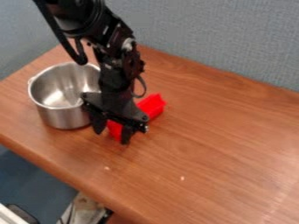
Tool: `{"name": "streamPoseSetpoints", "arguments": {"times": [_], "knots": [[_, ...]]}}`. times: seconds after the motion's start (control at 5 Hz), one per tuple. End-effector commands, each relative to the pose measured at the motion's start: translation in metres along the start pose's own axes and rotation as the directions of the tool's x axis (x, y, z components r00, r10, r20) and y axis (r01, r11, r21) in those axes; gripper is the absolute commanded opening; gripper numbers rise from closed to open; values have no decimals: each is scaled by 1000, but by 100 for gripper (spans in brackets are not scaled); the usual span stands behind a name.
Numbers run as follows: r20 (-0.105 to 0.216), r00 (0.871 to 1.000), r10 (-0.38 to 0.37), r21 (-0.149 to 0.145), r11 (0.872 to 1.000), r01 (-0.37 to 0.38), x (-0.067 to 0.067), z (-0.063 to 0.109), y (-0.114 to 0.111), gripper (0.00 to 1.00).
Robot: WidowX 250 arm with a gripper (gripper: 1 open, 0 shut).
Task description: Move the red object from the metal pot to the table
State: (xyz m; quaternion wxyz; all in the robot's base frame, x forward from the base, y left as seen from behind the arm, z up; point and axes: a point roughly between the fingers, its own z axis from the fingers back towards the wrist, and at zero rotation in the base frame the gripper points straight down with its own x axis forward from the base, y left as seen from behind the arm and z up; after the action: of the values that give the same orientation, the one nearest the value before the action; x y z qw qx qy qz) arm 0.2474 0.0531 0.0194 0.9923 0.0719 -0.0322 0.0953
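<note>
The single camera view is looking down at an angle onto a reddish-brown wood-grain tabletop that is filling most of the picture, with a blue-grey wall behind it.

The metal pot is sitting upright on the left part of the tabletop, its shiny inside showing nothing in it.

The black robot arm is reaching down from the upper left, passing just right of the pot, and its gripper is pointing straight down at the tabletop.

The red object is lying on the tabletop just to the right of the pot, outside it and apart from its wall. The gripper is standing directly in front of the object's lower left end and partly hiding that end, so bright red is showing between the black fingers as well as at the upper right.

The jaws are standing around the partly hidden end of the red object, low over the wood. From this angle it is not possible to tell whether they are gripping the piece or standing loose about it.

At the bottom edge, below the tabletop's rounded front, some blurred things are showing on the floor.
</note>
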Motion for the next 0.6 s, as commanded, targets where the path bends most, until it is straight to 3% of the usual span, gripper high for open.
{"name": "streamPoseSetpoints", "arguments": {"times": [0.0,0.4], "knots": [[6,992,127,4,992,-127,12,4,-8,0],[-5,989,150,8,989,-150,30,18,-22,0]]}}
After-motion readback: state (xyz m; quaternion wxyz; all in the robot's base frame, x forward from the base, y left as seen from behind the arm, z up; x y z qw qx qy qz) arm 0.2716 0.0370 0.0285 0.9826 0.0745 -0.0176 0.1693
